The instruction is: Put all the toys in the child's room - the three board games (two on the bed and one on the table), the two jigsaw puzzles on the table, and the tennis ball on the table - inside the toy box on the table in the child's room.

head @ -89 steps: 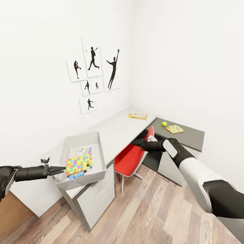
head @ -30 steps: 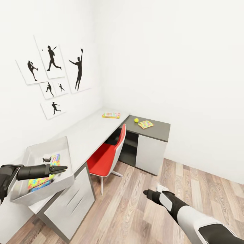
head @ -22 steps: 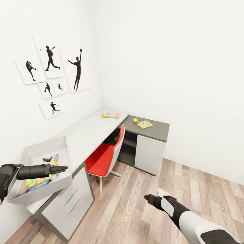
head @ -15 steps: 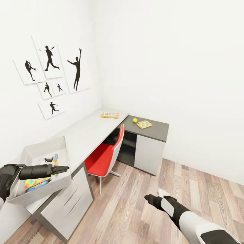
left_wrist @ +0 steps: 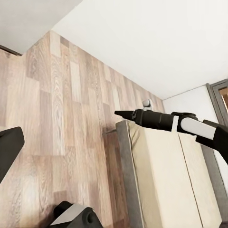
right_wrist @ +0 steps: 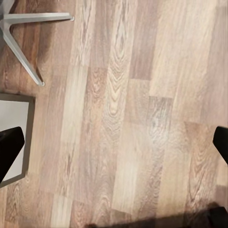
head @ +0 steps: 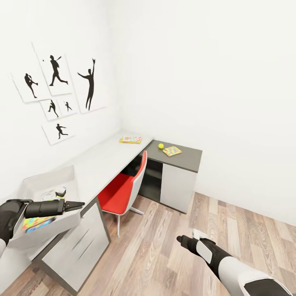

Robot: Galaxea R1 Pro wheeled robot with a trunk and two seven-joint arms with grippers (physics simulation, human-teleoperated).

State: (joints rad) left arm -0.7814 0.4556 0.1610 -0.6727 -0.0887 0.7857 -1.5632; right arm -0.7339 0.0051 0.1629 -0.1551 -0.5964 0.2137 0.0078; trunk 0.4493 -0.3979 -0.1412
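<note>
The toy box (head: 43, 193) stands at the near end of the table (head: 102, 160), a light grey open bin. Inside it lies a jigsaw puzzle (head: 35, 222) with a strip of blue showing just beside it, likely a board game, though too little of it shows to be sure. The left gripper (head: 80, 204) hangs over the front of the box with its fingers spread apart and nothing between them. Further along the pale grey top, near the corner, lies a board game (head: 131, 139) printed in yellow, orange and green. On the lower dark grey wing the tennis ball (head: 160, 146) sits just beside the second jigsaw puzzle (head: 172, 151). A red chair (head: 123, 191) is tucked under the table between the white drawers (head: 76, 250) and the wing. Black sports-silhouette pictures (head: 57, 94) hang on the wall above.

The right gripper (head: 181, 239) is low over the wood-plank floor (head: 164, 263), well apart from the table; its wrist view shows its dark fingertips (right_wrist: 9, 152) spread wide with only floor between them. In the left wrist view the bed (left_wrist: 161, 185) lies beyond the right arm (left_wrist: 166, 121).
</note>
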